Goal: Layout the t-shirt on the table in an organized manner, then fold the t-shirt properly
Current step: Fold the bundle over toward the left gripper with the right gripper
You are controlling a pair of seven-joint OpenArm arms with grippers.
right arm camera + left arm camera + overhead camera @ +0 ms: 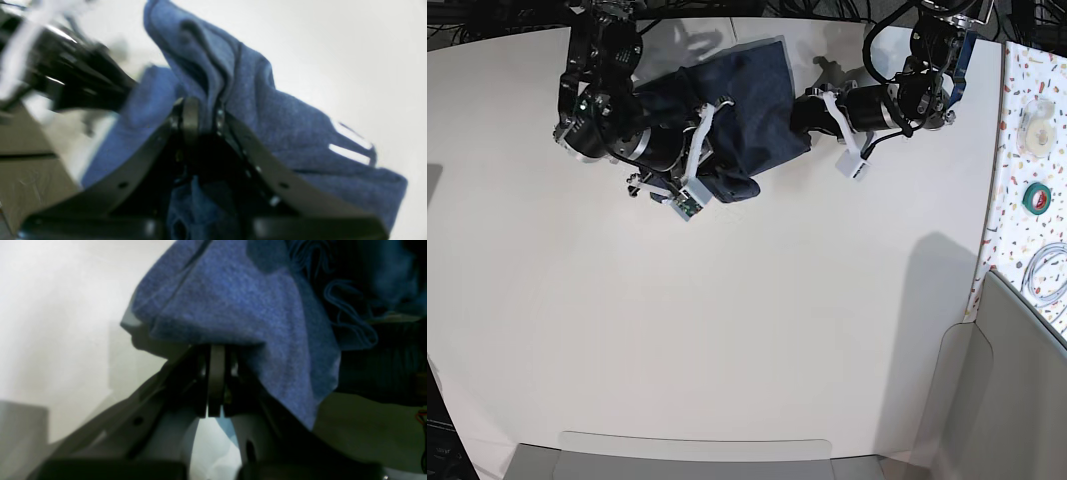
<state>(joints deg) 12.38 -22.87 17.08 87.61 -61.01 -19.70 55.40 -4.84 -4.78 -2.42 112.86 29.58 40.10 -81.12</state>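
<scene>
Two arms are working at the far end of the white desk [727,330], and both have hold of the t-shirt [747,110], which lies bunched between them, partly lifted rather than spread flat. Relative to that shirt, the right arm's fingers [200,113] sit at its lower corner on the base view's left, pinched on a thick ridge of blue cloth that rises from between them. The left arm's fingers [217,353] are at the shirt's opposite edge, pressed fully together with a fold of cloth draped over their tips; they look clamped on it.

By my reading, the step in hand is the laying out, not yet the folding: the shirt is crumpled, with only a scrap of white lettering [350,143] showing. Next, the right arm would move in toward the left one, with the cloth still to be lowered and stretched flat on the bare desk nearer than the shirt.
</scene>
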